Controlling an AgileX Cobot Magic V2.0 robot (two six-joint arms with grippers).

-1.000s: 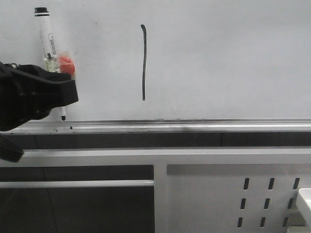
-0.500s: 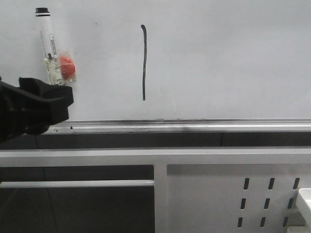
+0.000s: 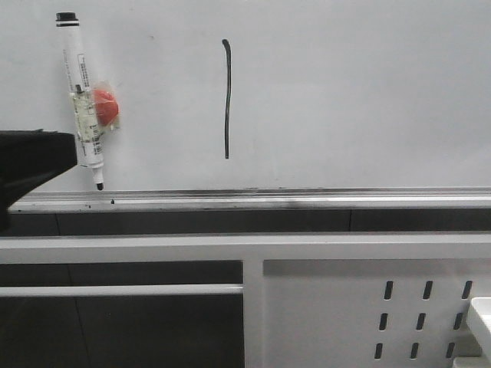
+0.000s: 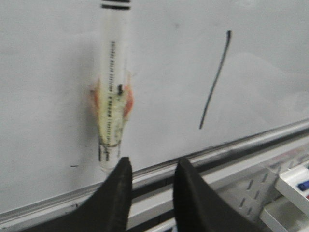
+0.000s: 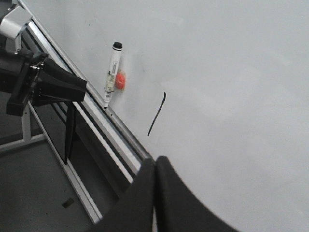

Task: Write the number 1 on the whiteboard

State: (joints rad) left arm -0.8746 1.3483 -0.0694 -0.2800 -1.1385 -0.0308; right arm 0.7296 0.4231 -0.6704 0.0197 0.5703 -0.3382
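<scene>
Whiteboard bears marker, seemingly stuck

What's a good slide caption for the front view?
Finished number 1 on the whiteboard, marker stuck at left, left gripper beside it.

- A lab or robot test bench: a large glossy whiteboard fills the upper half of the front view.
- A silvery metal rail runs along its lower edge.
- At 5 o'clock, a white perforated metal frame with slotted holes.
- In the right wrist view, bare grey floor at 8 o'clock.
</scene>
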